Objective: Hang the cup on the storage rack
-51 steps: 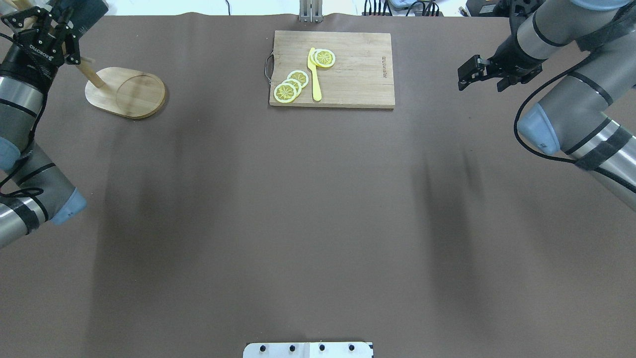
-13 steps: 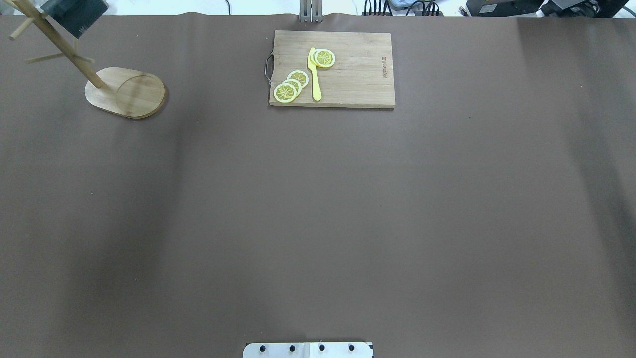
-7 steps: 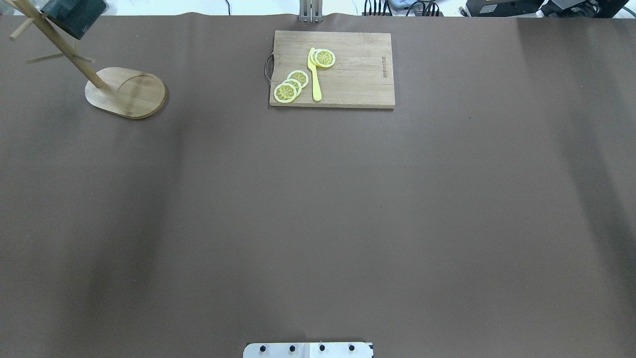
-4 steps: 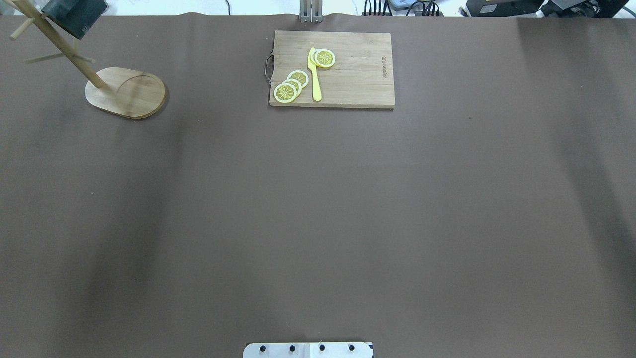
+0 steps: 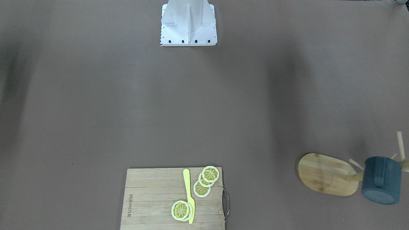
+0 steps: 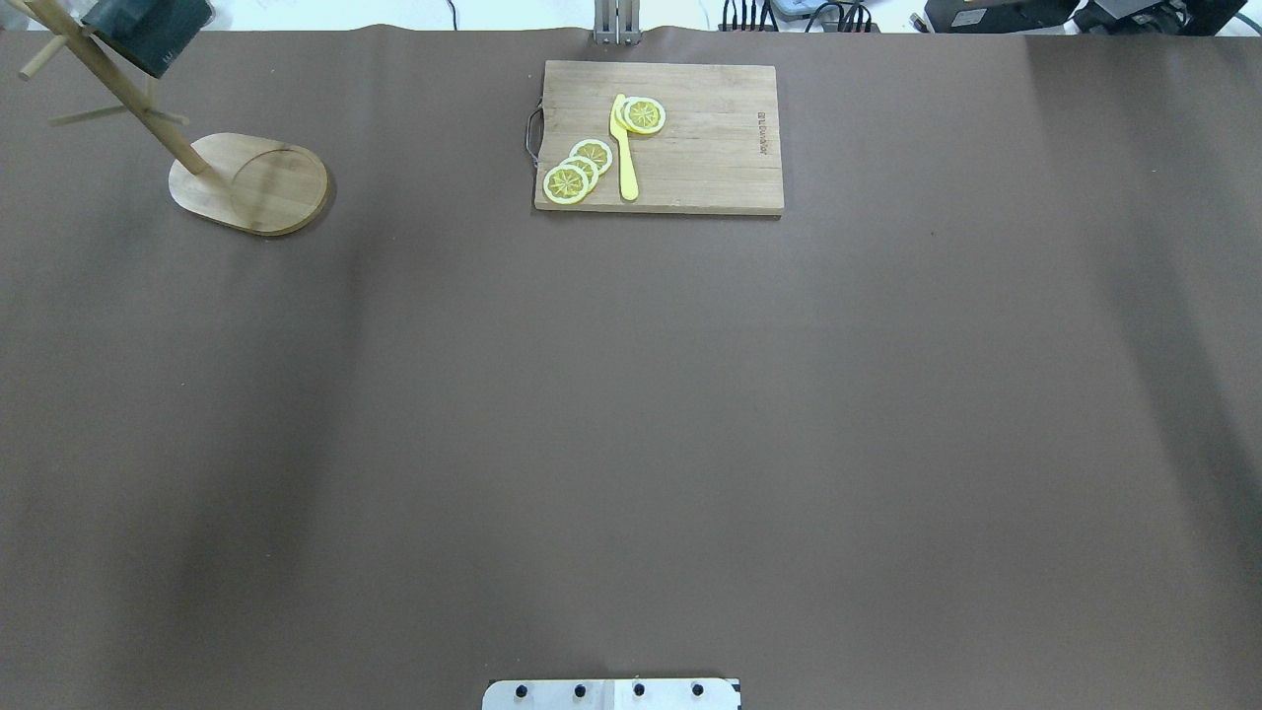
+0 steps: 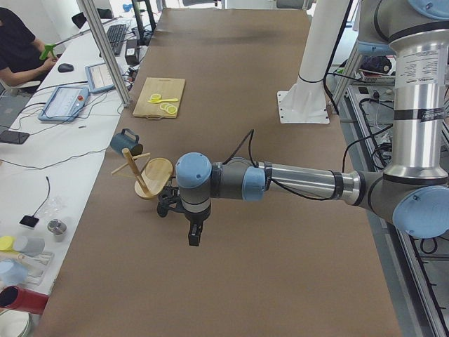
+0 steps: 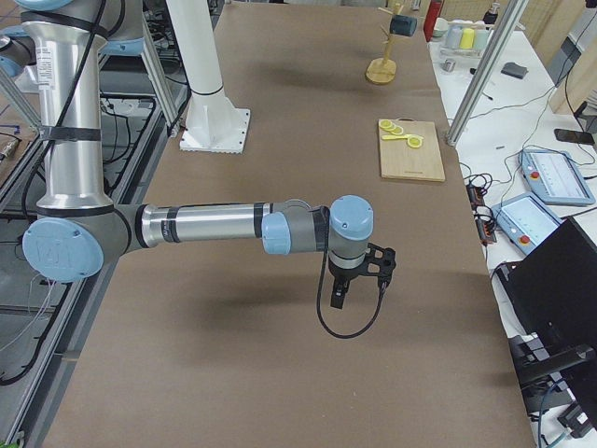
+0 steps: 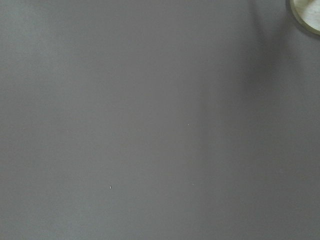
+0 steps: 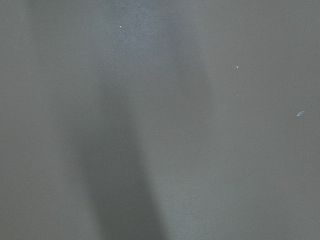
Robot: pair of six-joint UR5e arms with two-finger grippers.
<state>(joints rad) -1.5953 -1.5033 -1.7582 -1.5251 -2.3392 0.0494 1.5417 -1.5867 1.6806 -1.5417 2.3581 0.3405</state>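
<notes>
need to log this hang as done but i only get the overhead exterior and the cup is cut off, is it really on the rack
observer: yes, exterior left shows the cup hanging near the top of the storage rack, off the table.
operator: no arms in my view, where are they
observer: exterior left has the left hand pointing down above the table beside the rack's base, apart from the cup.
operator: and the right
observer: exterior right shows the right hand over the table, far from the rack.

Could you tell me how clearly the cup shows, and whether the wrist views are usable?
Overhead exterior: the cup is dark and cropped at the top edge; soft shadow bands cross the table. Exterior front-facing: cup sharp, evenly lit. Both wrist views: dim, nearly featureless table.
</notes>
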